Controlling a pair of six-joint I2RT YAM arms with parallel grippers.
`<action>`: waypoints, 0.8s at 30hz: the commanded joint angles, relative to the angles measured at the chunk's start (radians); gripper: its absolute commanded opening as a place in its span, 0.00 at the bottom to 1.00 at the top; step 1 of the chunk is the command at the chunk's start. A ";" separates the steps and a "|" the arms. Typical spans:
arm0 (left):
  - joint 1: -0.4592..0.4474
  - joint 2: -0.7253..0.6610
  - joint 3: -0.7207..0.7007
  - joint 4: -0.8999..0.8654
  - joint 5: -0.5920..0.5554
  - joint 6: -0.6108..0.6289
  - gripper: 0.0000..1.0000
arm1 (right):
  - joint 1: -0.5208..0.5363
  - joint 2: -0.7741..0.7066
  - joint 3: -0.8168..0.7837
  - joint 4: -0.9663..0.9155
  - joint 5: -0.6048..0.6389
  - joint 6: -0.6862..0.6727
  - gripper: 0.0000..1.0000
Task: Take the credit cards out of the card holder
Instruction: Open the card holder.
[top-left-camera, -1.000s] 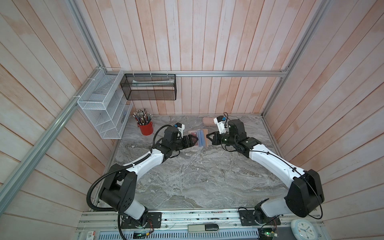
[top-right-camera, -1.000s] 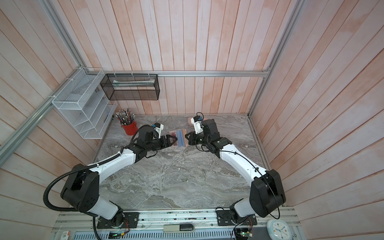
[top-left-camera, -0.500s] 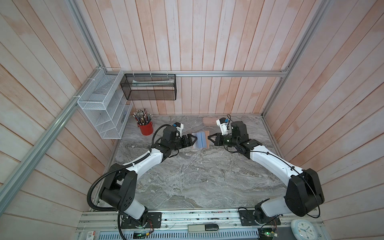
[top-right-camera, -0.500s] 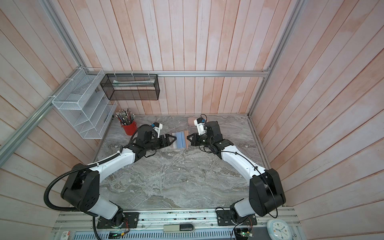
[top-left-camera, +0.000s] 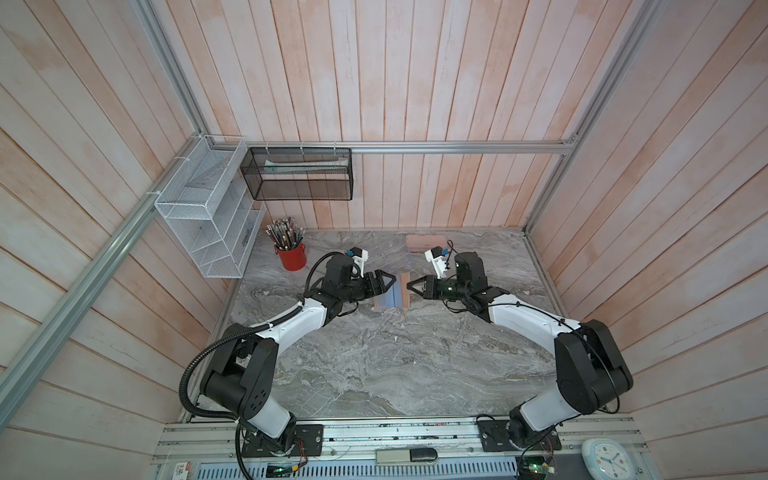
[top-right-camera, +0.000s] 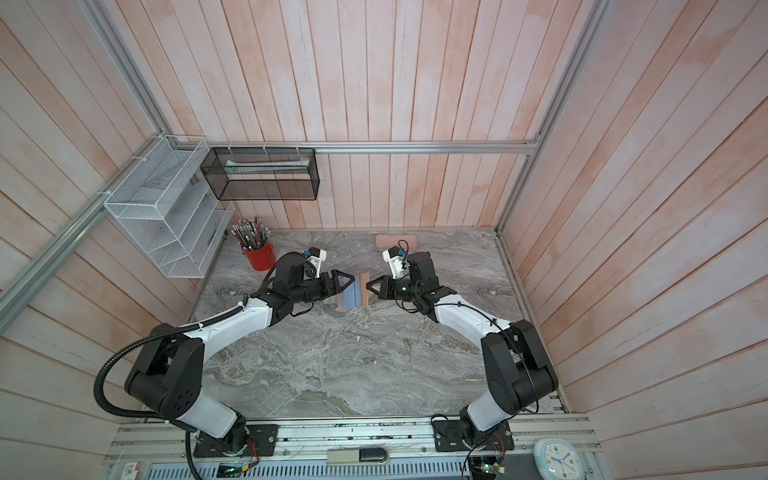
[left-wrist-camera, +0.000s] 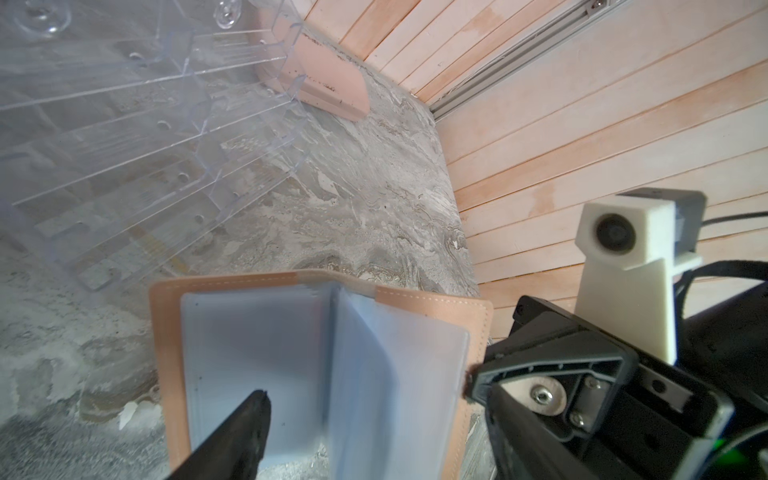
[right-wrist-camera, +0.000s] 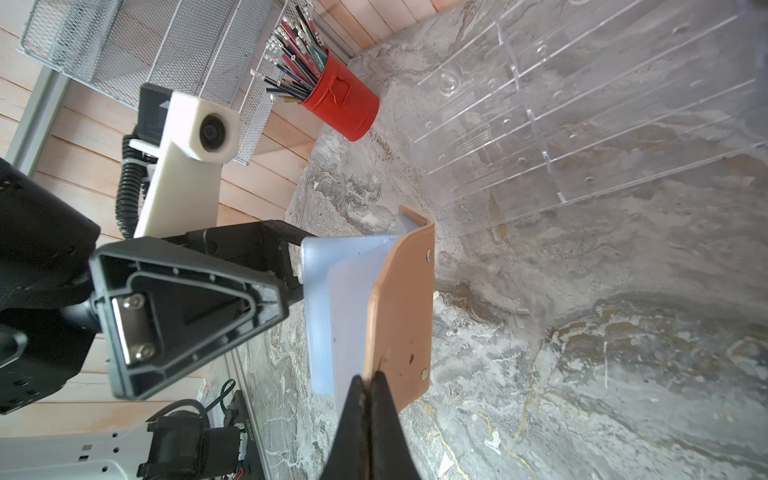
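The card holder (top-left-camera: 392, 293) (top-right-camera: 355, 293) is at the back middle of the table, spread like a book between both arms. Its tan cover (right-wrist-camera: 399, 299) stands on edge, and its pale blue-grey sleeves (left-wrist-camera: 324, 353) fan out. My right gripper (top-left-camera: 409, 286) (right-wrist-camera: 368, 382) is shut on the edge of the tan cover. My left gripper (top-left-camera: 388, 282) (right-wrist-camera: 291, 274) is open at the sleeve side. One of its fingers (left-wrist-camera: 249, 424) lies over a sleeve, holding nothing. The credit cards are hidden; none shows in the sleeves.
A clear acrylic slotted rack (left-wrist-camera: 124, 124) (right-wrist-camera: 582, 124) lies just behind the holder. A long pale pink case (top-left-camera: 426, 242) rests against the back wall. A red cup of pencils (top-left-camera: 291, 253) stands back left. A white wire rack (top-left-camera: 208, 216) and a black mesh basket (top-left-camera: 297, 174) hang on the walls.
My left gripper has opened wider. My right gripper has moved down a little, still shut on the cover.
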 joint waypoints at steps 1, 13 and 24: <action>0.030 -0.032 -0.036 0.017 0.017 -0.030 0.85 | -0.007 0.020 -0.012 0.091 -0.051 0.034 0.00; 0.076 -0.021 -0.089 0.130 0.112 -0.117 0.99 | -0.042 -0.008 -0.077 0.215 -0.154 0.116 0.00; 0.160 0.040 -0.093 0.243 0.224 -0.190 1.00 | -0.048 -0.106 -0.089 0.241 -0.204 0.123 0.00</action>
